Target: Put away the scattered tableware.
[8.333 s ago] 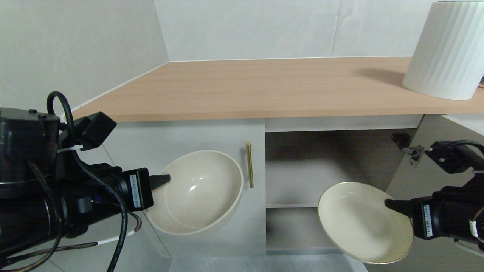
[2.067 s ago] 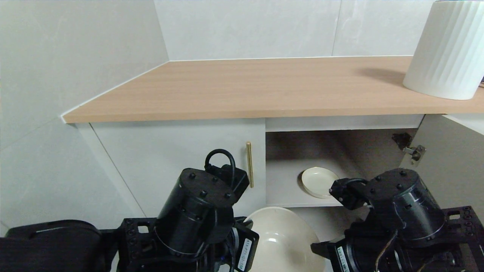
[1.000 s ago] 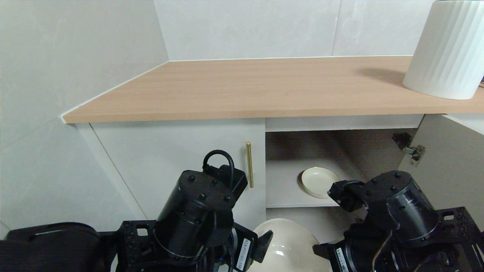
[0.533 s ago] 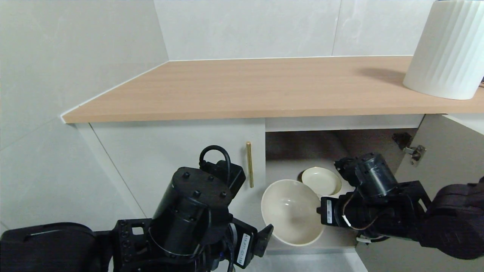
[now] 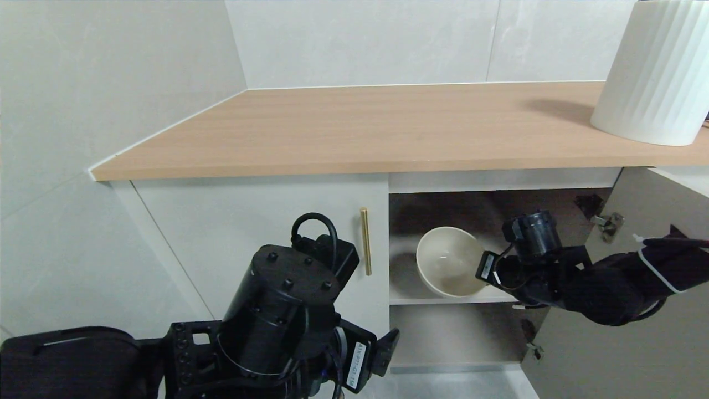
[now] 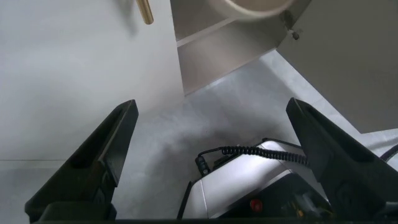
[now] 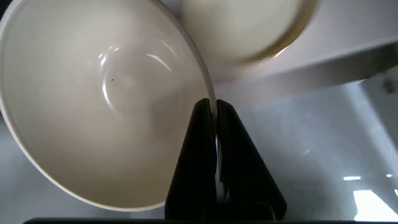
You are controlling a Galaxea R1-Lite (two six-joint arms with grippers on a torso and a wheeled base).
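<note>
My right tool (image 5: 481, 270), pinching the bowl (image 5: 446, 269) at its three-o'clock rim, has carried it in over the plate (image 7: 249, 25) on the shelf (image 5: 404, 291), so setting down comes next; my left tool (image 6: 211, 118) hangs spread.

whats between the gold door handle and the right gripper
Head view: only the bowl, its rim held in the right gripper, right of the gold handle.

At two o'clock a ribbed white container (image 5: 653, 72) stands on the wooden countertop (image 5: 360, 130); a brass handle (image 5: 365, 241) near centre.
</note>
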